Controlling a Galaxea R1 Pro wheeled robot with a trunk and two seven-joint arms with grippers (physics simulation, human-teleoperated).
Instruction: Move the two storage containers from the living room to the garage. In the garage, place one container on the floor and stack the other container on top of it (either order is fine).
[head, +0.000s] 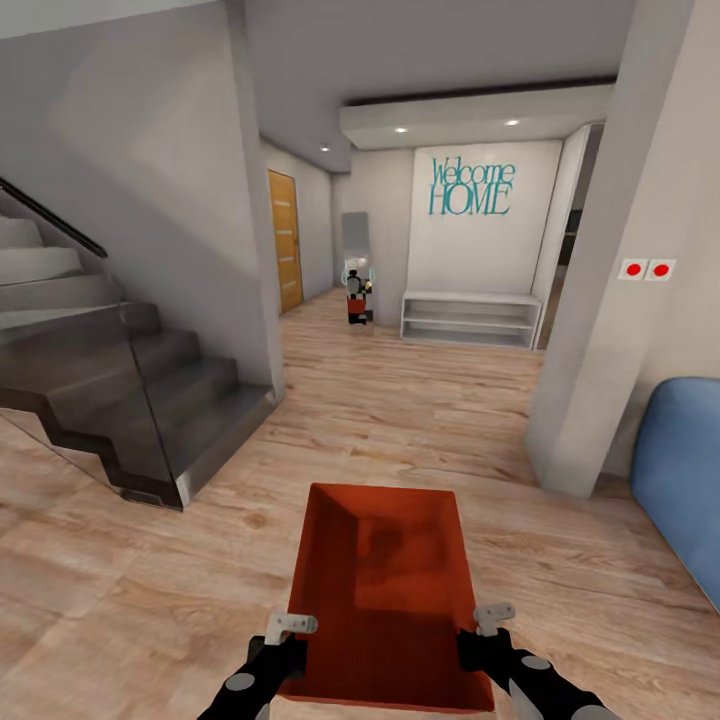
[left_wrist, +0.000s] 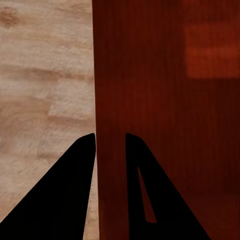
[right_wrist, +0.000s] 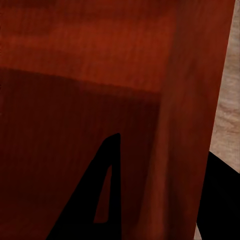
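Head view showed an orange-red storage container (head: 385, 590) above pale wood-plank flooring (head: 150, 600), its side walls pinched between the jaws of the left gripper (head: 288, 640) and right gripper (head: 482, 632)

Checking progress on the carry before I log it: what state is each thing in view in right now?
storage container: lidless, empty, upright, held off the wood-plank floor between both arms
left pincer: shut on the container's left wall, one finger on each side
right pincer: shut on the container's right wall
wooden door: closed
white shelf unit: empty
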